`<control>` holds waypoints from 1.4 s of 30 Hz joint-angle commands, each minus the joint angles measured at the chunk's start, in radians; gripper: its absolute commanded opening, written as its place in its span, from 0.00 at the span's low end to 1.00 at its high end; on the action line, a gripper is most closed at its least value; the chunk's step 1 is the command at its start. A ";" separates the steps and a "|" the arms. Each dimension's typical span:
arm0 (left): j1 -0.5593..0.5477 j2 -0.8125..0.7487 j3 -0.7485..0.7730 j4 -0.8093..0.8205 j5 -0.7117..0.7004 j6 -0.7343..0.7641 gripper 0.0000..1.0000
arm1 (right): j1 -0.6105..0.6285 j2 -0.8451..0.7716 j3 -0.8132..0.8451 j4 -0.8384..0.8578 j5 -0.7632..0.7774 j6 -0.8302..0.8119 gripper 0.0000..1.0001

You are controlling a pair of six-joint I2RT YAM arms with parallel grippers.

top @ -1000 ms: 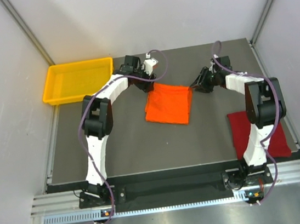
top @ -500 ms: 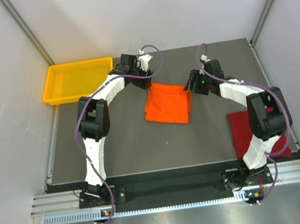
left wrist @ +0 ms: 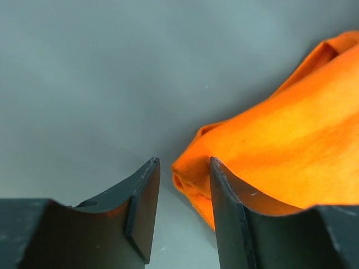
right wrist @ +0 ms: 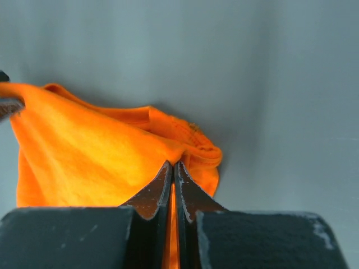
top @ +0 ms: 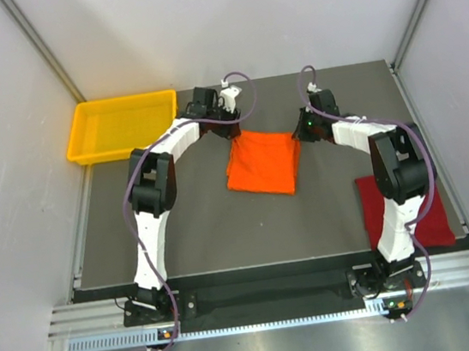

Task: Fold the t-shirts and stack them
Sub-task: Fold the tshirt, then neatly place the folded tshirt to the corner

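Your right gripper point(top: 301, 132) has swung inward, and its fingers point(right wrist: 160, 190) now clench the far right corner of the folded bright orange cloth t-shirt point(top: 263, 165) lying mid-counter point(top: 206, 222). Your left gripper point(left wrist: 184, 163) sits at the far left corner, fingers released, the cloth's tip showing in the gap. The dark red cloth t-shirt point(top: 374, 200) lies flat beside the right arm's base.

Pale walls point(top: 223, 21) enclose a dark grey table point(top: 206, 222).
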 commanded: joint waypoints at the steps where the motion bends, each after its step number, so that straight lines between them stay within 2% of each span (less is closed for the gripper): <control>1: -0.011 0.003 0.027 0.048 0.040 -0.009 0.45 | -0.011 -0.002 0.031 0.018 0.081 0.018 0.00; 7: -0.017 -0.018 0.027 0.069 0.028 -0.040 0.49 | -0.022 -0.113 -0.058 0.056 0.148 0.056 0.00; 11: -0.022 -0.030 0.009 0.060 0.014 -0.030 0.56 | -0.023 -0.065 0.007 0.015 0.119 0.044 0.00; 18: -0.022 -0.061 0.009 0.037 -0.089 -0.026 0.66 | -0.061 -0.024 0.005 0.002 0.139 0.084 0.00; 19: -0.022 -0.069 0.010 0.022 -0.109 -0.023 0.70 | -0.064 -0.010 0.014 0.004 0.133 0.078 0.05; 20: -0.022 -0.079 0.016 0.009 -0.142 -0.020 0.71 | -0.071 0.001 0.060 -0.019 0.105 0.064 0.21; 21: -0.022 -0.107 0.015 -0.001 -0.155 -0.017 0.72 | -0.075 0.014 0.097 -0.055 0.101 0.035 0.26; 22: -0.019 -0.122 0.010 -0.033 -0.167 -0.015 0.83 | -0.074 0.031 0.135 -0.097 0.104 0.023 0.31; 23: -0.019 -0.142 -0.008 -0.047 -0.188 -0.004 0.84 | -0.077 0.033 0.189 -0.166 0.108 0.012 0.43; 26: -0.014 -0.248 -0.100 -0.087 -0.221 0.011 0.86 | -0.077 -0.040 0.157 -0.215 0.142 0.006 0.63; 27: -0.011 -0.314 -0.131 -0.093 -0.227 0.016 0.86 | -0.077 -0.071 0.131 -0.218 0.140 0.010 0.64; 29: 0.000 -0.383 -0.224 -0.104 -0.254 0.019 0.99 | -0.071 -0.169 0.019 -0.196 0.115 0.036 0.67; 31: 0.010 -0.472 -0.307 -0.127 -0.271 0.026 0.99 | -0.036 -0.234 -0.083 -0.179 0.088 0.053 0.71; 32: 0.014 -0.522 -0.333 -0.150 -0.282 0.031 0.99 | -0.020 -0.241 -0.108 -0.180 0.067 0.066 0.77; 35: 0.035 -0.595 -0.463 -0.163 -0.273 0.035 0.99 | 0.026 -0.251 -0.192 -0.166 0.026 0.096 0.80; 39: 0.050 -0.713 -0.611 -0.161 -0.252 0.051 0.99 | 0.040 -0.236 -0.262 -0.097 0.001 0.162 0.78; 42: 0.055 -0.782 -0.695 -0.156 -0.235 0.059 0.99 | 0.040 -0.194 -0.274 -0.044 -0.060 0.194 0.68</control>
